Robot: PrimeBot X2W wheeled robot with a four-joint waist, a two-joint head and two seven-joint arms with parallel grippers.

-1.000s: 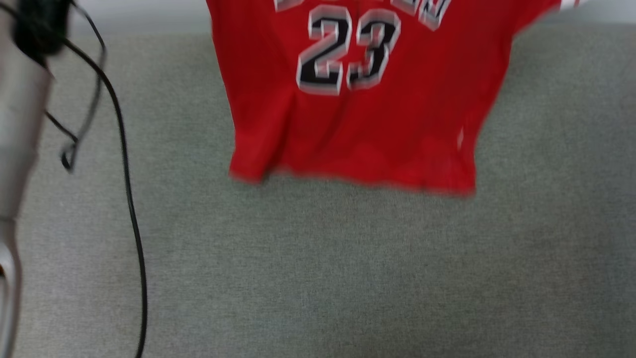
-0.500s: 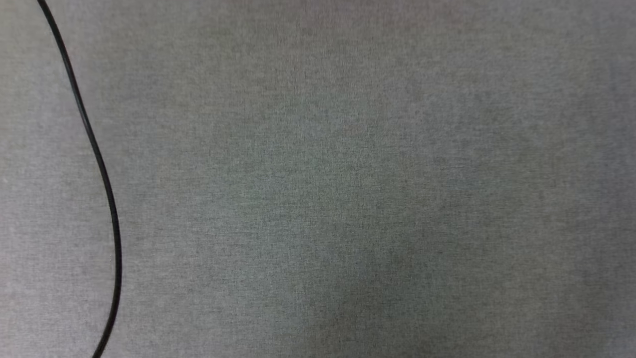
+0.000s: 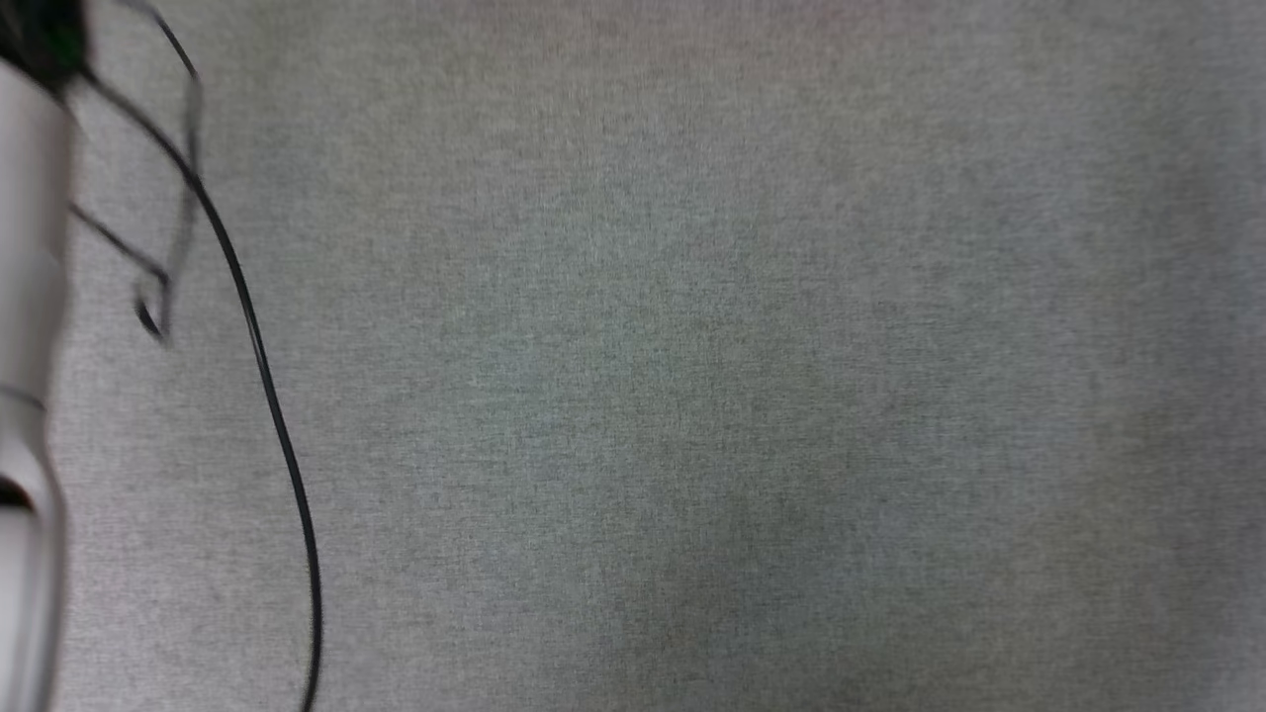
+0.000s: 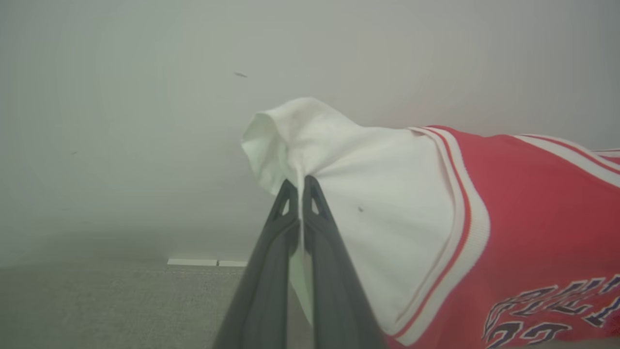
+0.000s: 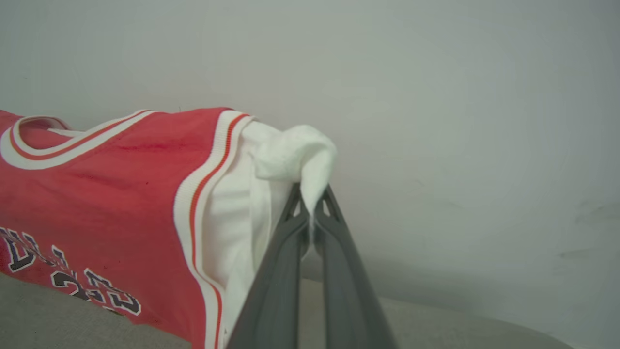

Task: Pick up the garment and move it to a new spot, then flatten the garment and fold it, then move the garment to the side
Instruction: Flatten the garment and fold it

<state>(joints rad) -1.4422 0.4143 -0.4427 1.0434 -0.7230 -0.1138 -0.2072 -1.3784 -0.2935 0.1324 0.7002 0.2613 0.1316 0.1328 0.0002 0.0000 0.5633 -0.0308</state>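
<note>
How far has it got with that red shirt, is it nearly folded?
Not nearly. Done: the garment is picked up, with the left gripper shut on one white sleeve and the right gripper shut on the other. In hand: it hangs spread between them above the grey surface. Left: laying it down at the new spot, flattening, folding and moving it aside.

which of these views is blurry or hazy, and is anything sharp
Head view: the forearm and cable at the left edge are motion-smeared, the grey surface fairly sharp. Left wrist view: milky haze washes out the garment; the left gripper looks softer still. Right wrist view: hazy too, the right gripper blurred.
</note>
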